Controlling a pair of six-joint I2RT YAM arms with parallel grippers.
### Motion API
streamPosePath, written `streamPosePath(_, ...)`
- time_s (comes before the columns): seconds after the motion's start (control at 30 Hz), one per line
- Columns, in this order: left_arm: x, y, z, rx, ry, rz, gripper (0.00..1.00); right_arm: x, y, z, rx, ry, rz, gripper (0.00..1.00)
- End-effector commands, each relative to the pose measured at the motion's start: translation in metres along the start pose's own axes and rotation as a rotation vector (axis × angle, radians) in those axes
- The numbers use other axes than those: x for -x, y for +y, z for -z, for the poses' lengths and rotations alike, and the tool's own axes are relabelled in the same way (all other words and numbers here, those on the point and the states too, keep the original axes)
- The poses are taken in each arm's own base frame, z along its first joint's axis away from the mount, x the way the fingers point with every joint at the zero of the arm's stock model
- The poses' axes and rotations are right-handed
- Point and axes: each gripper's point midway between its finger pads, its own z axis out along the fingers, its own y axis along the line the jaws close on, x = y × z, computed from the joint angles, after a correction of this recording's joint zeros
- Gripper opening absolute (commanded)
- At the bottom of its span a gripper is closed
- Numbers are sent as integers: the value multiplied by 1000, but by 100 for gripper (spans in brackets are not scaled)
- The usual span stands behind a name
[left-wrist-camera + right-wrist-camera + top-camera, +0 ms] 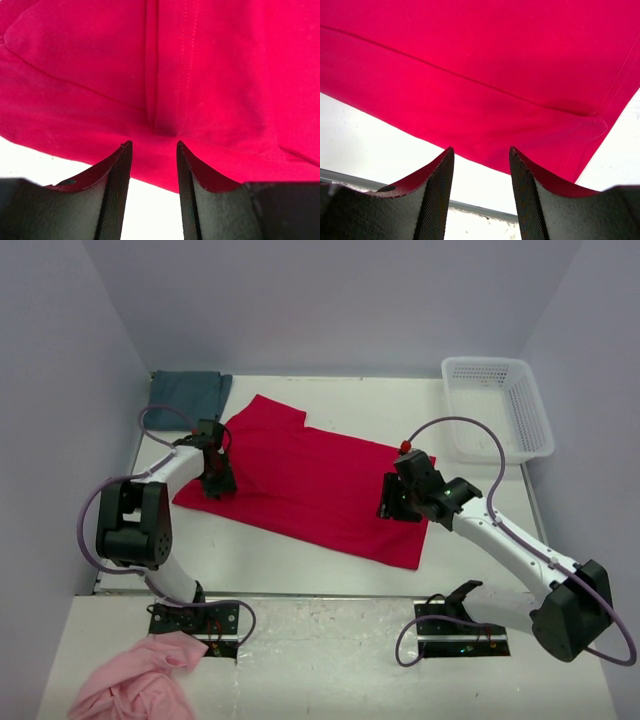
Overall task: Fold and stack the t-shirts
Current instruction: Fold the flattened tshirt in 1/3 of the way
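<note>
The crimson red t-shirt [310, 478] lies spread across the middle of the table, partly folded. The teal t-shirt [187, 391] lies folded at the back left corner. My left gripper [215, 483] is open over the red shirt's near left edge; the left wrist view shows the red shirt [200, 65] with a seam beyond the open left gripper [154, 146]. My right gripper [392, 506] is open over the shirt's near right part; the right wrist view shows the red shirt [485, 65] and its corner beyond the open right gripper [481, 151], with bare table under the jaws.
A white plastic basket [497, 406] stands at the back right. A pink cloth [140, 680] lies on the near ledge at the front left, outside the table. Grey walls close in the table on three sides.
</note>
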Motion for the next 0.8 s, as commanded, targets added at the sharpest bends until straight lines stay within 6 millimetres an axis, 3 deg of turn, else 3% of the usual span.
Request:
streamPosePath(0.0, 20, -7, -1, -31, -47, -13, 41, 8, 6, 5, 28, -39, 12, 50)
streamPosePath(0.1, 21, -6, -6, -30, -38, -15, 39, 9, 9, 3, 37, -36, 11, 49)
streamPosePath(0.27, 26, -9, -10, -48, -37, -10, 24, 7, 11, 0, 47, -25, 7, 49)
streamPosePath(0.47, 27, -11, -13, -51, -26, -15, 18, 5, 13, -5, 54, -13, -1, 49)
streamPosePath(0.6, 26, -12, -15, -54, -21, -15, 13, 5, 13, -4, 55, -15, 1, 49)
streamPosePath(0.67, 27, -12, -14, -53, -23, -15, 2, 4, 12, -4, 54, -13, 2, 49)
streamPosePath(0.77, 30, -13, -8, -63, -37, -13, 0, 3, 11, -8, 49, -6, 1, 49)
